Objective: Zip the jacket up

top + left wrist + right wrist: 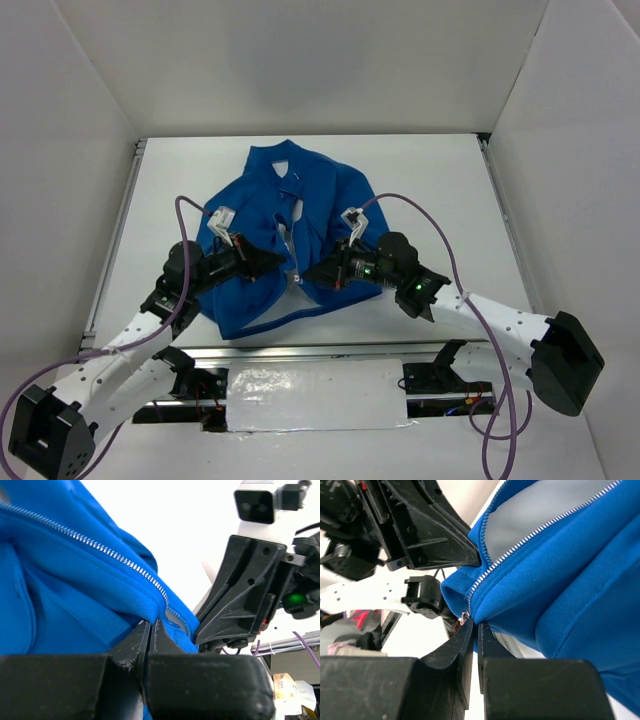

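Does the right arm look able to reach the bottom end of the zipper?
Likely yes: the right claw is pinched on the jacket right at the lower end of its zipper, nothing between them. The left claw grips close beside.

The jacket (pixel 325 195) lay in the middle of the worktop (pixel 440 180), its collar toward the far side. The left gripper (pixel 281 261) and the right gripper (pixel 307 274) met at its near hem, one on each side of the zipper (pixel 289 238).

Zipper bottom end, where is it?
Top view: zipper end at the near hem of the jacket, between the left gripper and right gripper, both shut on fabric.
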`<state>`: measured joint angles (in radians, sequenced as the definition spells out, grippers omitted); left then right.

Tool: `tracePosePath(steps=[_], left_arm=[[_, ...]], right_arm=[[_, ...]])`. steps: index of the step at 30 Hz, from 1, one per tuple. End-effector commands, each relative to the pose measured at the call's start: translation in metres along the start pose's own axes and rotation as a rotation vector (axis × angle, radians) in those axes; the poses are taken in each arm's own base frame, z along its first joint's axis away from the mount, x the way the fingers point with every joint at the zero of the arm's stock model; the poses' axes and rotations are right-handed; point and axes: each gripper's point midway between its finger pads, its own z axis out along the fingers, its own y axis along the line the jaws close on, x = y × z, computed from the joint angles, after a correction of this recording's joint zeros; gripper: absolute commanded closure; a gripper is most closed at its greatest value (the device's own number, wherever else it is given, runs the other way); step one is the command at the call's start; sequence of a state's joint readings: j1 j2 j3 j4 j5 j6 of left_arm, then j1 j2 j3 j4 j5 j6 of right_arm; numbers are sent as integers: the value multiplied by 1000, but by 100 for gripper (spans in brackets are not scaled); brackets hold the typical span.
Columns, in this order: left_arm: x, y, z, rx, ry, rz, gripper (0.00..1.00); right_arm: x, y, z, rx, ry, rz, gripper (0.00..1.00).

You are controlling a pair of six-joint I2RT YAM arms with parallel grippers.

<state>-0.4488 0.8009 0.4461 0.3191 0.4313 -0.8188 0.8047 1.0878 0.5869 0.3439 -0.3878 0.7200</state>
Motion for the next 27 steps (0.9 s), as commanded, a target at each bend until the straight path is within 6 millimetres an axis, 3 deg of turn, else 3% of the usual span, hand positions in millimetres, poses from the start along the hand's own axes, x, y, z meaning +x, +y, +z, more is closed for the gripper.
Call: tracePosePath(steps=[1,15,22,27], left_arm=[[-16,-31,-2,140,-60,62,100],[-2,-38,-4,227,-25,71,100],[1,-58,-20,364,-72,179,100],[2,-58,-28,373,-113,271,100]], right_arm=[[-17,30,-3,-133,-37,-54,100],[-25,11,-11,-116,-36,27,100],[-9,16,-13,-170,47,70,100],[-2,13,-13,-146,86,114,100]])
